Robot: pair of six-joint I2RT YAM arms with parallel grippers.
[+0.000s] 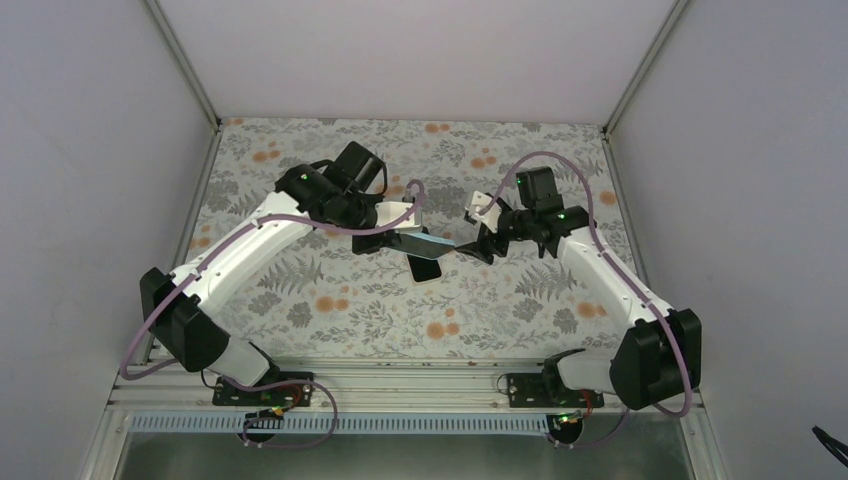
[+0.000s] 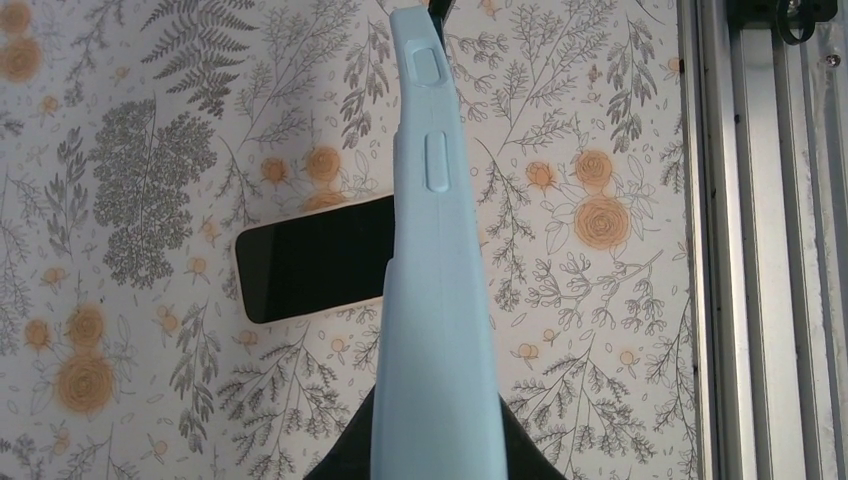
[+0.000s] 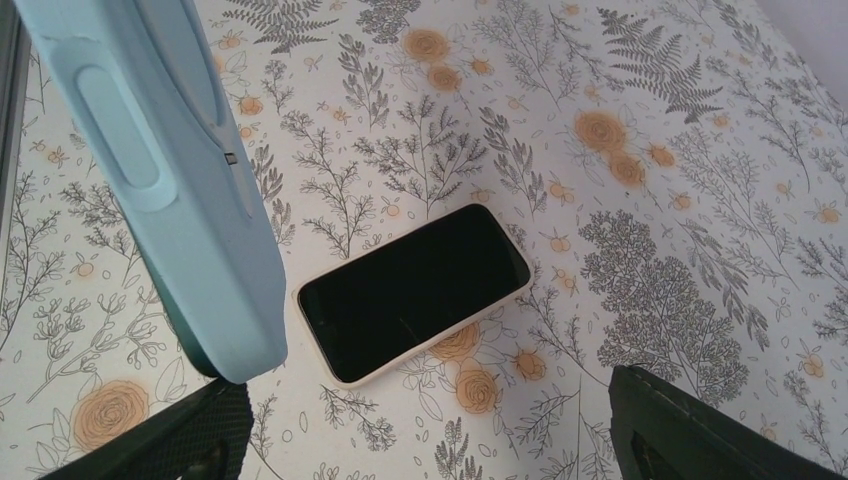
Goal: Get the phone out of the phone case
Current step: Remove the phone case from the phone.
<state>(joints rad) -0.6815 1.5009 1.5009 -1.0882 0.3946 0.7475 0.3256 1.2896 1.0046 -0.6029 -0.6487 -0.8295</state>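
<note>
The phone (image 1: pixel 425 268) lies flat on the floral table, screen up, with a black screen and a cream rim. It also shows in the left wrist view (image 2: pixel 315 258) and the right wrist view (image 3: pixel 415 290). The light blue phone case (image 1: pixel 432 243) is off the phone and held above it. My left gripper (image 1: pixel 402 226) is shut on the case (image 2: pixel 437 300), with its dark fingers (image 2: pixel 335 460) on either side of the near end. My right gripper (image 1: pixel 478 246) is open and empty (image 3: pixel 430 440). The case's far end (image 3: pixel 170 180) hangs just above its left finger (image 3: pixel 170 440).
The floral mat (image 1: pixel 330 300) covers the table. White walls with metal posts stand on the left, right and back. An aluminium rail (image 2: pixel 760 250) runs along the table's near edge. Purple cables loop over both arms.
</note>
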